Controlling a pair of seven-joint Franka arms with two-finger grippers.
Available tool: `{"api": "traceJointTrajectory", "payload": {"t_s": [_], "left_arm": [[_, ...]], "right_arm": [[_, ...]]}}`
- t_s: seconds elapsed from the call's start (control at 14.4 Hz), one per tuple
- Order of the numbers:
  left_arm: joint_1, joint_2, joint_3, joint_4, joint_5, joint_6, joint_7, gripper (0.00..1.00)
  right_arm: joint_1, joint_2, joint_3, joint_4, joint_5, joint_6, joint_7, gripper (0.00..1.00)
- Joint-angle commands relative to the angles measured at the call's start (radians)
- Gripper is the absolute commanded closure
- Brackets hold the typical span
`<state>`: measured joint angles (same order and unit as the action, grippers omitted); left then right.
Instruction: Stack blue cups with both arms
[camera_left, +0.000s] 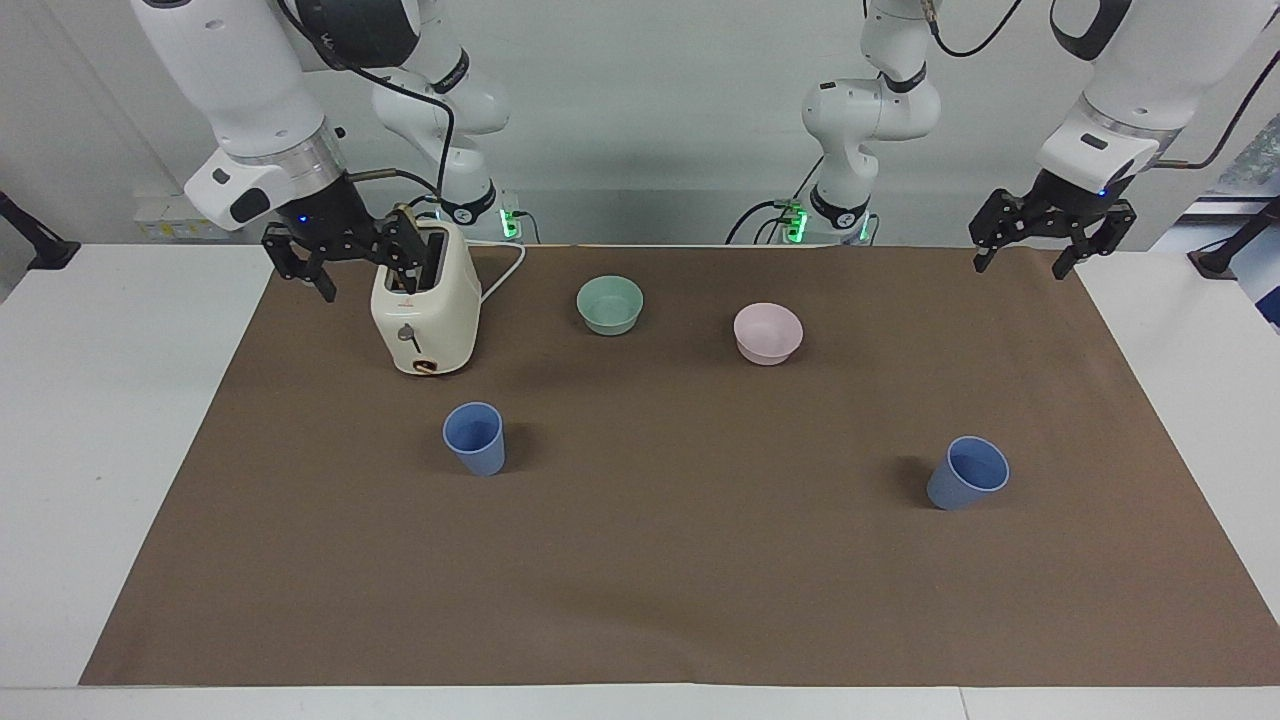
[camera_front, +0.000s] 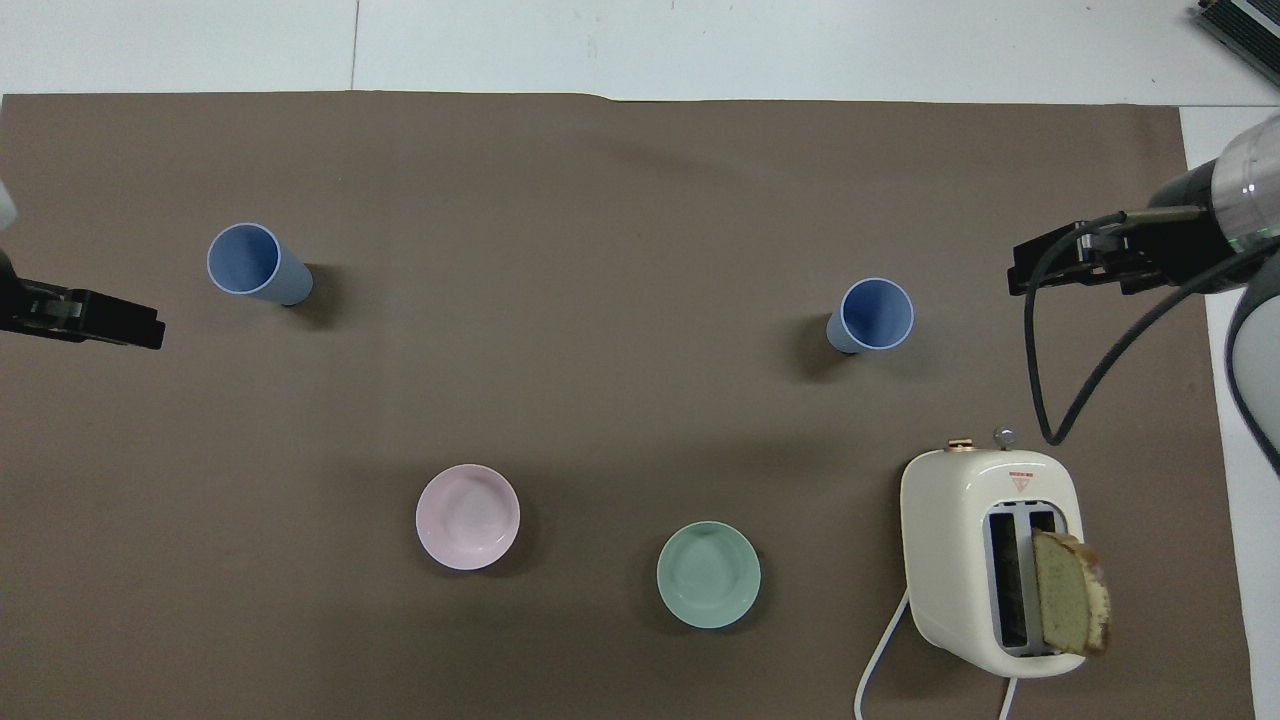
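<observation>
Two cups stand upright and well apart on the mat (camera_left: 640, 600), both farther from the robots than the bowls. One cup (camera_left: 475, 437) (camera_front: 872, 315) stands toward the right arm's end, farther from the robots than the toaster (camera_left: 425, 310) (camera_front: 985, 560). The other cup (camera_left: 968, 472) (camera_front: 256, 263) stands toward the left arm's end. Between the ends, nearer the robots, sit two bowls side by side: one bowl (camera_left: 610, 304) (camera_front: 708, 575) beside the toaster, the second bowl (camera_left: 768, 333) (camera_front: 468, 517) toward the left arm's end. A slice of bread (camera_front: 1072, 592) stands in the toaster's slot.
</observation>
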<state>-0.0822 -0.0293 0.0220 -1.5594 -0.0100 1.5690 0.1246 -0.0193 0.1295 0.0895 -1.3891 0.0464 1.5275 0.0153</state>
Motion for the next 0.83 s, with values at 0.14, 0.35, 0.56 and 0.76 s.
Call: {"api": "traceJointTrajectory", "payload": {"t_s": [0.14,0.35,0.56,0.76], "left_arm": [[0.013,0.000,-0.002,0.016,-0.015,-0.023,0.018,0.00],[0.013,-0.004,-0.002,0.012,-0.015,-0.023,0.018,0.00],[0.015,-0.004,-0.001,0.012,-0.013,-0.029,0.010,0.00],[0.015,-0.004,-0.002,0.012,-0.013,-0.033,0.010,0.00]], "right_arm": [[-0.011,-0.017,0.001,-0.021,-0.013,-0.010,-0.026,0.00],[-0.014,-0.017,-0.002,-0.021,-0.013,-0.010,-0.029,0.00],[-0.019,-0.019,-0.001,-0.019,-0.013,-0.023,-0.029,0.00],[-0.033,-0.019,-0.002,-0.019,-0.013,-0.021,-0.028,0.00]]}}
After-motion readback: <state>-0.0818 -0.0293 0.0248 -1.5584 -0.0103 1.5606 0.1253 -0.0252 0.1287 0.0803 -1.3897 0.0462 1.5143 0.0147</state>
